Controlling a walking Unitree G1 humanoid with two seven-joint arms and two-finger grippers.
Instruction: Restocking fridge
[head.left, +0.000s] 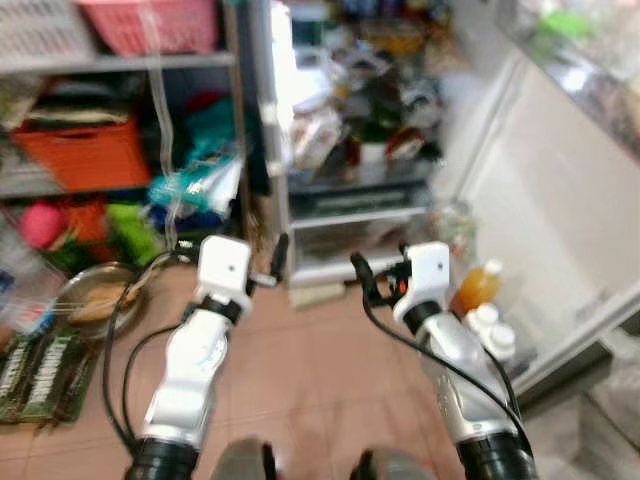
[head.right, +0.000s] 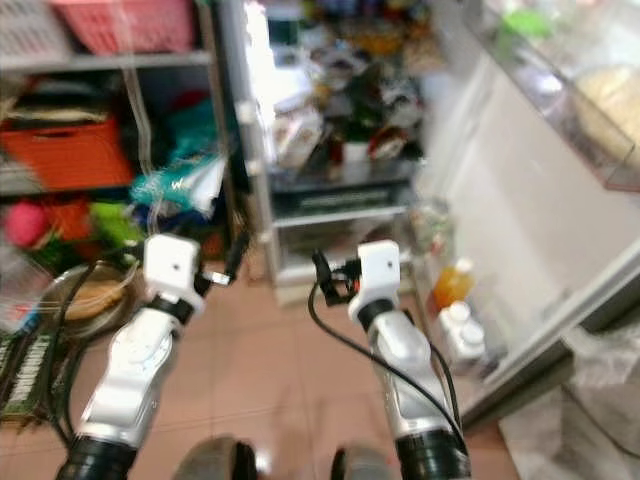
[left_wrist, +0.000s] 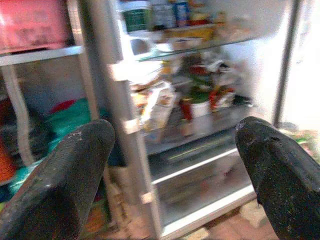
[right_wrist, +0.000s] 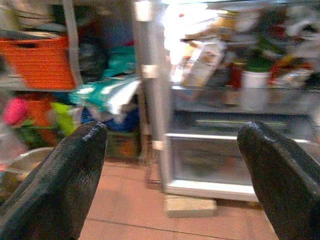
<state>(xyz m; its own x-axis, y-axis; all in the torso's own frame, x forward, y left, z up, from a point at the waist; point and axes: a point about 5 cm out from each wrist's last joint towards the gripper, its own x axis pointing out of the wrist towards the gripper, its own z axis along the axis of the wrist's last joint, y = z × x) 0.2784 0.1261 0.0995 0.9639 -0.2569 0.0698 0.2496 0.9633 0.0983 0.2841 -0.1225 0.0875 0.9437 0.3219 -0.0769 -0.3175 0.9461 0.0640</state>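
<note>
Terracotta floor tiles (head.left: 320, 360) lie before the open fridge (head.left: 350, 150), whose shelves are crowded with blurred packets, jars and a white tub (right_wrist: 256, 82). The fridge door (head.left: 560, 200) stands swung wide on the robot's right; its lower rack holds an orange bottle (head.left: 476, 287) and white-capped bottles (head.left: 490, 328). Both arms are stretched toward the fridge front. The left gripper (left_wrist: 170, 165) has its jaws released and spread wide, holding nothing, aimed at the fridge's left edge and lower shelves. The right gripper (right_wrist: 170, 165) likewise has its jaws released and empty, facing the clear drawer (right_wrist: 220, 160) at the fridge bottom. Left of the fridge, a metal rack (head.left: 150, 120) carries an orange basket (head.left: 95, 152) and a pink basket (head.left: 150, 25). A round bowl (head.left: 98, 295) rests on the floor beside it.
</note>
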